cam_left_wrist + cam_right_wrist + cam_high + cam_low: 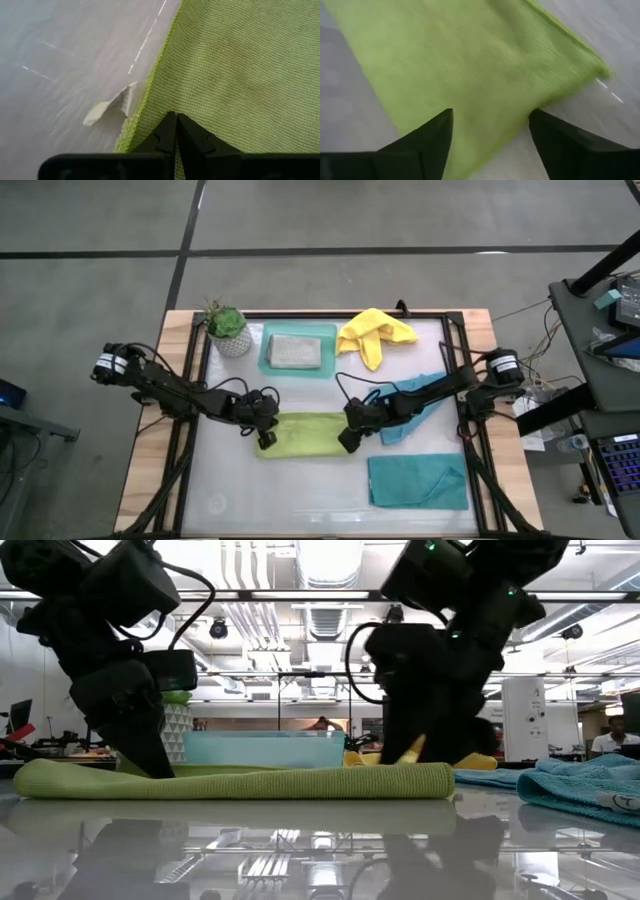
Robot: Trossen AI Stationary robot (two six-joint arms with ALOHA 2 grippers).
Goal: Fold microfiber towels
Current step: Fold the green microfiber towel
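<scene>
Lime green towel [303, 434] lies folded into a flat strip mid-desk, toward the front edge. The left hand [267, 439] is pinched tight on its left end; the right hand [347, 443] stands spread wide over the right end, gripping nothing. It's soft, light, floppy cloth, likely to sag and drag, so I'd take it by the corners or hemmed edges.

Five towels on the counter [225, 500]: one lime green towel [305, 434], one yellow towel [374, 333], one grey towel [296, 351] and two teal towels [418, 481]. One mint tray [266, 358], one potted plant [227, 328]. Two arms, one tool each.
</scene>
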